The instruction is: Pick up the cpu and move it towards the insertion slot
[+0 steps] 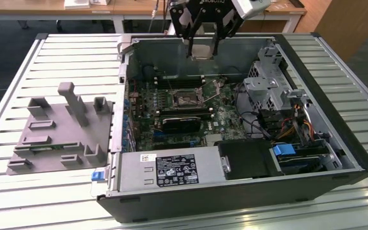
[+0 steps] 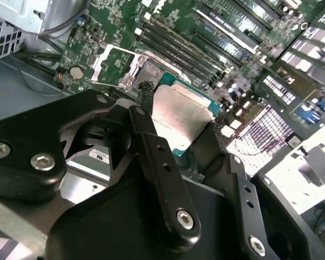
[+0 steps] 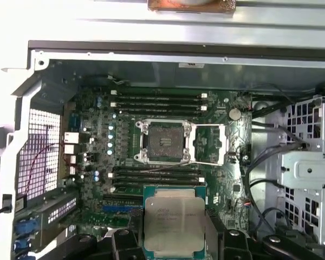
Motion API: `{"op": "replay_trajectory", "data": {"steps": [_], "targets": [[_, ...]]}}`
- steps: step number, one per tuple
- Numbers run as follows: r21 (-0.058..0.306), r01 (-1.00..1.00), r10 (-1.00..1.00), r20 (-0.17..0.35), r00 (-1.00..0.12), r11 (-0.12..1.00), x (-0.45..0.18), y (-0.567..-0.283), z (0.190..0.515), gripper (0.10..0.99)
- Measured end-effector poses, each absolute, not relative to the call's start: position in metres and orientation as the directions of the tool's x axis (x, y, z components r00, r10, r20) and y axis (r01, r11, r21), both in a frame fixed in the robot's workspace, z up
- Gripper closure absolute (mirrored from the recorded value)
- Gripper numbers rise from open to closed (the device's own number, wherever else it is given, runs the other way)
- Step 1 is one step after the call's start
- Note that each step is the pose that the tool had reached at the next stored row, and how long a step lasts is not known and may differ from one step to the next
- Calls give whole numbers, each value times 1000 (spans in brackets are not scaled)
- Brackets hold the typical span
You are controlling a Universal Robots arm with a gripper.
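Note:
My gripper [image 1: 203,54] hangs over the inside of the open computer case [image 1: 337,143], shut on the cpu [image 1: 202,49], a flat square chip with a silvery top. In both wrist views the cpu [image 3: 174,219] [image 2: 180,114] sits between the black fingers [image 2: 158,162], clear of the board. The insertion slot [image 1: 185,99] is a square socket with a metal frame and dark centre, lying on the green motherboard below the chip. In the first wrist view the insertion slot [image 3: 163,141] has its metal cover plate [image 3: 210,143] swung open beside it. The same slot [image 2: 147,73] appears just beyond the held chip.
A grey holder tray [image 1: 63,129] with upright blocks lies on the slatted table at the exterior view's left. Inside the case are a grey power supply [image 1: 165,170], a metal drive cage [image 1: 273,86], a black rectangular block [image 1: 180,125] and long memory slots [image 3: 157,100].

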State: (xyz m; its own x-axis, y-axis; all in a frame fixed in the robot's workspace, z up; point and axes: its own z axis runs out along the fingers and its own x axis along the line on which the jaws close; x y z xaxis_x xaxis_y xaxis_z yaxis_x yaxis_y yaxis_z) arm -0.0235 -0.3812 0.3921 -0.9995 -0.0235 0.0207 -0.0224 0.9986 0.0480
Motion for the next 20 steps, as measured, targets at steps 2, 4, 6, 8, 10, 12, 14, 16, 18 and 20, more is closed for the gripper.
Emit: {"op": "replay_trajectory", "data": {"steps": [2,4,6,8,10,12,14,16,18,20], "targets": [[48,-25,-26,21,-999,999,-23,-376,391,549],[47,-29,-30,17,-999,998,-23,-371,389,549],[47,-35,-36,9,-999,998,-23,-366,387,549],[46,-42,-42,2,-999,998,-23,-362,385,549],[46,-47,-47,-3,-999,998,-24,-358,382,549],[46,-51,-50,-5,-999,998,-25,-354,379,549],[46,-53,-53,-7,-999,998,-25,-350,375,549],[46,-56,-56,-7,-998,997,-26,-346,372,549],[46,-59,-58,-8,-998,997,-26,-342,369,549],[46,-61,-61,-8,-998,997,-27,-338,366,549]]}}
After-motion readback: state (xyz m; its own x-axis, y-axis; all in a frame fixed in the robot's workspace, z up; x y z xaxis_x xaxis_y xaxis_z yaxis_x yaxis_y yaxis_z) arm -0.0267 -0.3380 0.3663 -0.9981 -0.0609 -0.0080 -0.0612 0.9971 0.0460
